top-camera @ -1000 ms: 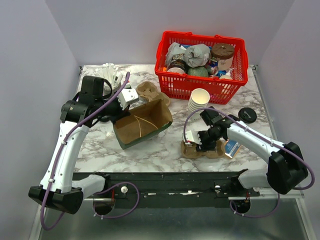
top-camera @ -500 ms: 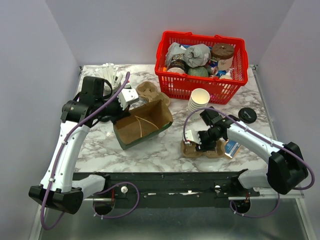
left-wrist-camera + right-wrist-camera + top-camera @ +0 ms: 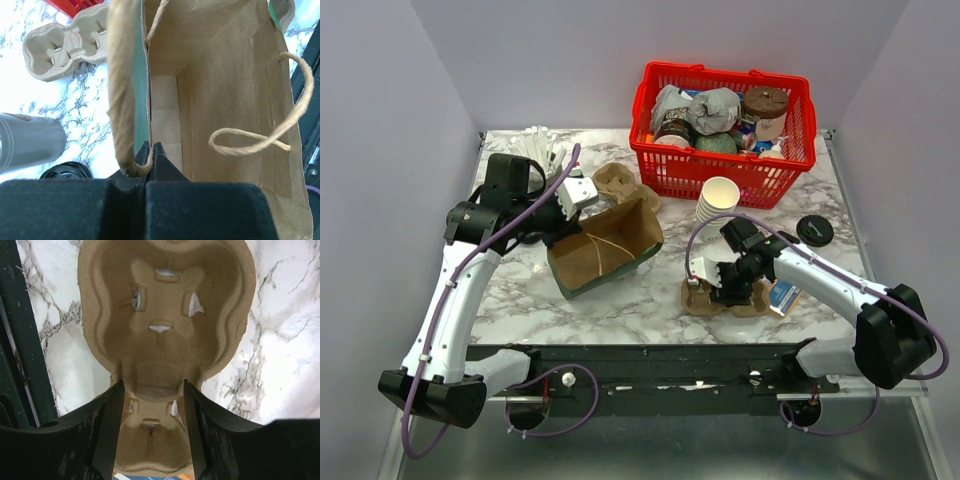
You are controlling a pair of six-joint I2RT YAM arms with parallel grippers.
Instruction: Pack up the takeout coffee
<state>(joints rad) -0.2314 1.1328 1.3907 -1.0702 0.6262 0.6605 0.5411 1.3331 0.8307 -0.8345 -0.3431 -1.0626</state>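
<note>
A brown paper bag [image 3: 605,250] is held upright over the marble table, mouth up. My left gripper [image 3: 572,196] is shut on the bag's near wall beside its twine handle [image 3: 120,100]; the bag's inside [image 3: 215,75] looks empty. A pulp cup carrier [image 3: 704,299] lies flat near the front edge. My right gripper [image 3: 720,283] straddles the carrier's [image 3: 165,305] narrow waist, fingers [image 3: 112,430] open. A stack of white paper coffee cups [image 3: 719,198] stands behind the right arm.
A red basket [image 3: 720,172] full of groceries fills the back right. A second pulp carrier [image 3: 620,183] lies behind the bag. A black lid [image 3: 814,231] lies behind the right arm, a blue carton [image 3: 783,295] in front of it. White sticks [image 3: 542,146] sit back left.
The right gripper's fingers have eased slightly wider over the carrier. The bag and the left arm have barely shifted.
</note>
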